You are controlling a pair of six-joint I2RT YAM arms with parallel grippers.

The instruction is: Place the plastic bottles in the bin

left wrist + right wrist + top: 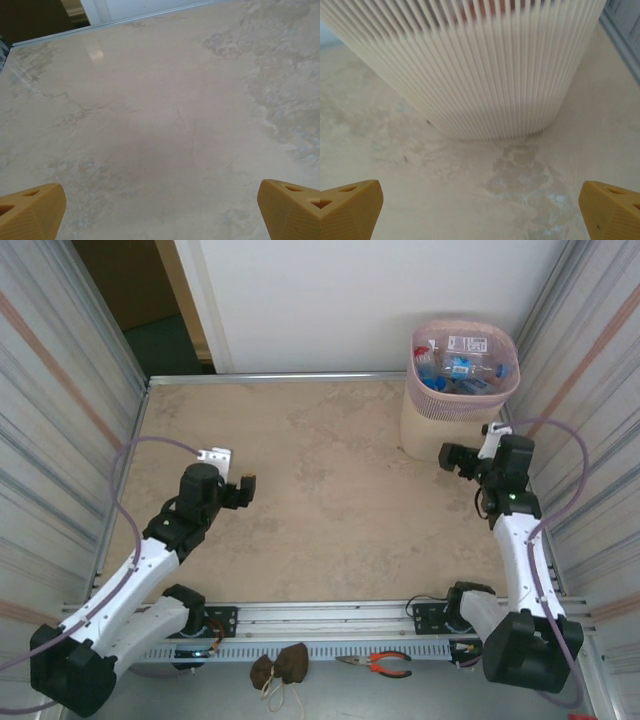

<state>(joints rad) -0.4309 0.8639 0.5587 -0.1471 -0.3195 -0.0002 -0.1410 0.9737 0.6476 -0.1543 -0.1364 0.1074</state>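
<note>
The bin (428, 430) stands at the table's far right corner, pale and ribbed with a pink perforated rim. Several plastic bottles (462, 370) lie inside it, clear with blue and white labels. My right gripper (472, 445) hovers just in front of the bin, open and empty. In the right wrist view the bin's ribbed wall (470, 65) rises close ahead of the gripper (481, 215), whose yellow fingertips (350, 207) stand wide apart. My left gripper (230, 473) is over the left part of the table. It (160, 215) is open above bare marbled tabletop, with nothing between its fingers.
Corrugated metal walls (60, 390) close in both sides of the table. A doorway (150, 300) opens at the back left. Orange-handled pliers (380, 663) and a brown cloth bundle (280, 668) lie below the front rail (330, 615), between the arm bases.
</note>
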